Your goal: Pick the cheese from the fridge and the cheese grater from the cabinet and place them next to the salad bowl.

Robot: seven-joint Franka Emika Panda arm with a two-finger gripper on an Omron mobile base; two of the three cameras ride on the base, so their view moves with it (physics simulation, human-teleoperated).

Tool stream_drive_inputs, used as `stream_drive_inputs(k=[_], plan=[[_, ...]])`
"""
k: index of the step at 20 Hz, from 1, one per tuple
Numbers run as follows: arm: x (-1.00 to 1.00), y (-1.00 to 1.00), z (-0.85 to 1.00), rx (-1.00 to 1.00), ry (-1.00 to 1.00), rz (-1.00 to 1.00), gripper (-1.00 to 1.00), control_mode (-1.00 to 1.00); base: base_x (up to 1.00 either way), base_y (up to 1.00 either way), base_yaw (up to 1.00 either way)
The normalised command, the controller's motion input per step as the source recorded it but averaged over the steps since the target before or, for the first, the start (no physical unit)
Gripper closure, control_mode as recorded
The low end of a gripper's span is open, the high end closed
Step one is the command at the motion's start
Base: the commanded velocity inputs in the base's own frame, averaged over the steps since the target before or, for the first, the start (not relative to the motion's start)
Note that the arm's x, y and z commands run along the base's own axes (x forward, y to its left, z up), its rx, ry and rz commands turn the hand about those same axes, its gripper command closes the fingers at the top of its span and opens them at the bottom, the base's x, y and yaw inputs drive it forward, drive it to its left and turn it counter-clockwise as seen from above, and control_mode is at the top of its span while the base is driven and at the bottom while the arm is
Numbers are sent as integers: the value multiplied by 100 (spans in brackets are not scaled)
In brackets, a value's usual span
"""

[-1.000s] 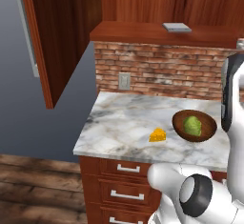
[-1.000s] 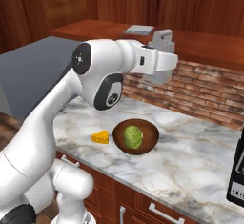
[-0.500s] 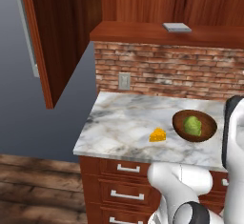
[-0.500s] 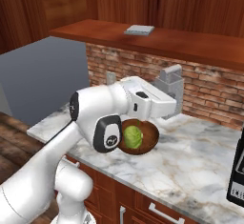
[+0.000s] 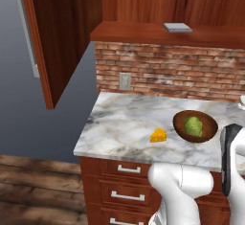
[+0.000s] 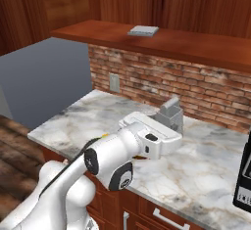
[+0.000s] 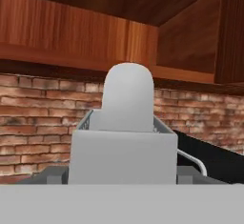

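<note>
Two fingers of the gripper [image 6: 172, 122] pinch the grater [image 6: 169, 116] from both sides, holding it low over the marble counter [image 5: 124, 123], near the brick wall. Its long axis stands upright, loop handle on top. On the left side of the counter, the cheese [image 5: 158, 135] lies just left of the bowl [image 5: 194, 126], thin end pointing toward the wall.
</note>
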Motion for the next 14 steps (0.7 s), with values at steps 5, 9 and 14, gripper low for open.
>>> stream_drive_inputs(k=[5, 9, 14], plan=[[0, -15, -77, -6, 4, 25, 100, -100, 0, 0, 0], [13, -32, -75, -2, 13, 32, 100, -100, 0, 0, 0], [18, -44, -57, -1, 4, 32, 100, -100, 0, 0, 0]])
